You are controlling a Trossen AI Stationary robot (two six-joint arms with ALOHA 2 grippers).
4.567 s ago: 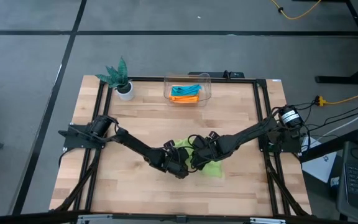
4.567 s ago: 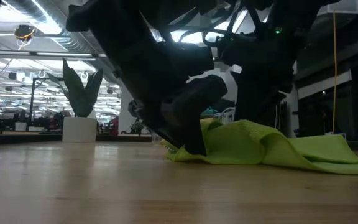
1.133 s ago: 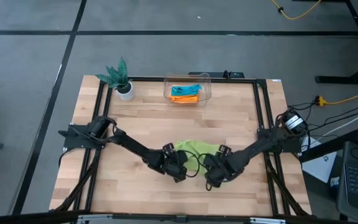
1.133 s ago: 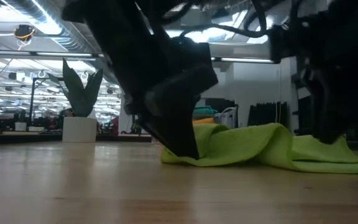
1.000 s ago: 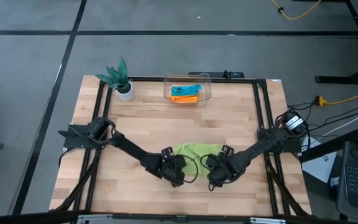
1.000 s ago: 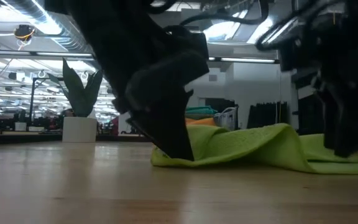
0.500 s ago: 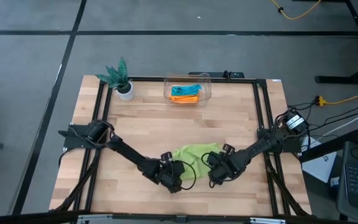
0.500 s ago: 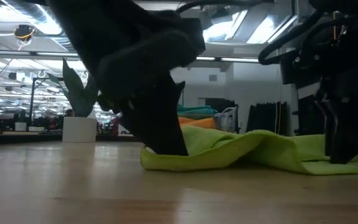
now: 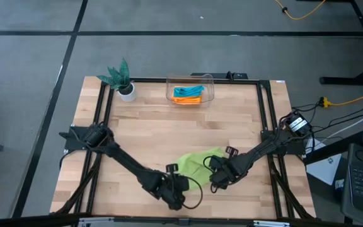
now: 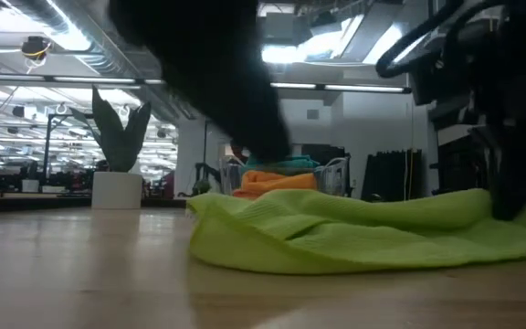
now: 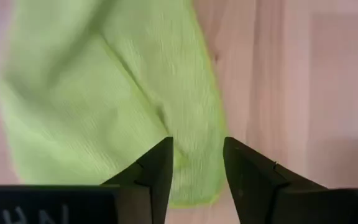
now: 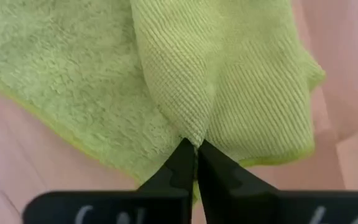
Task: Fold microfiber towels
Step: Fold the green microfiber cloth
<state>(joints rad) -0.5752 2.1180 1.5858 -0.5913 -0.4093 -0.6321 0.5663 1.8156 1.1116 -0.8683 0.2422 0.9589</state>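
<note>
**Right gripper pinches the lime towel**

Only in the right wrist view do we see the right gripper (image 12: 196, 152) closed on a ridge of the lime green towel (image 12: 229, 81). The towel (image 9: 197, 164) lies rumpled near the table's (image 9: 169, 126) front edge. The left gripper (image 9: 174, 197), at its seven o'clock, hovers with fingers (image 11: 157, 171) apart, empty.

Hidden and unclear parts

In the low view the left arm (image 10: 217, 73) is a dark blur, and the lime green towel (image 10: 382, 233) is cut by the picture's right edge.
</note>
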